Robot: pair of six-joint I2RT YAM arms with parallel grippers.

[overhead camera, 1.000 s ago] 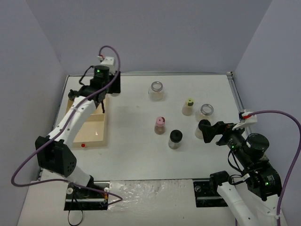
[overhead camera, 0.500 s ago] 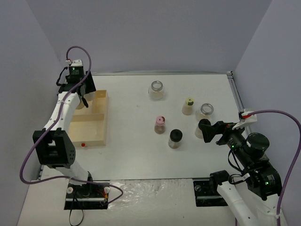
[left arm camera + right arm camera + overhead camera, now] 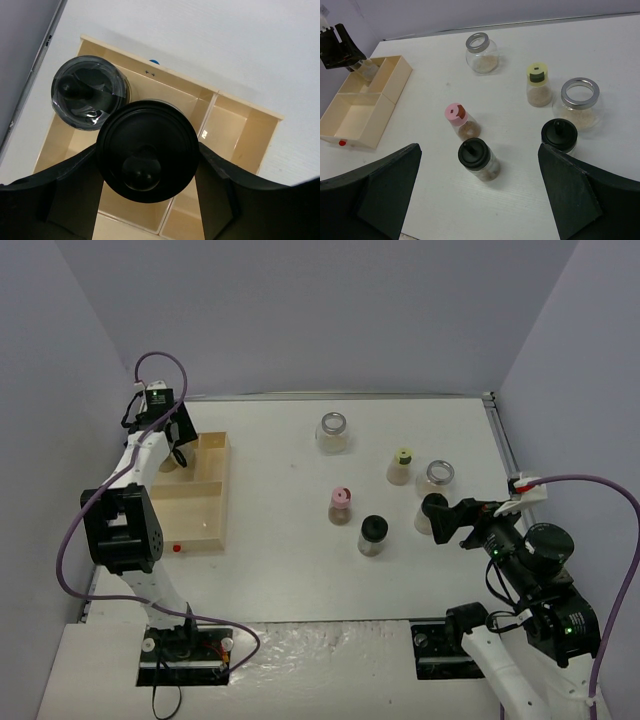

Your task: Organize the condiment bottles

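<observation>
My left gripper (image 3: 171,447) is shut on a black-capped bottle (image 3: 146,150) and holds it over the far left compartment of the pale wooden tray (image 3: 190,510). Another black-capped bottle (image 3: 90,92) stands in that tray just beside it. On the table stand a pink-capped bottle (image 3: 340,505), a black-capped one (image 3: 373,535), a yellow-green-capped one (image 3: 401,466) and two wider silver-lidded jars (image 3: 333,432) (image 3: 437,478). My right gripper (image 3: 447,519) hangs open above one more black-capped bottle (image 3: 559,136), which it partly hides in the top view.
The tray (image 3: 350,117) lies along the table's left edge, close to the left wall, with a red dot (image 3: 177,549) at its near corner. A metal rail (image 3: 500,440) borders the table's right side. Bare white table lies between tray and bottles.
My left arm has swung left with the black-capped bottle, from the tray's far right side to over its far left corner. The right arm has not moved.
</observation>
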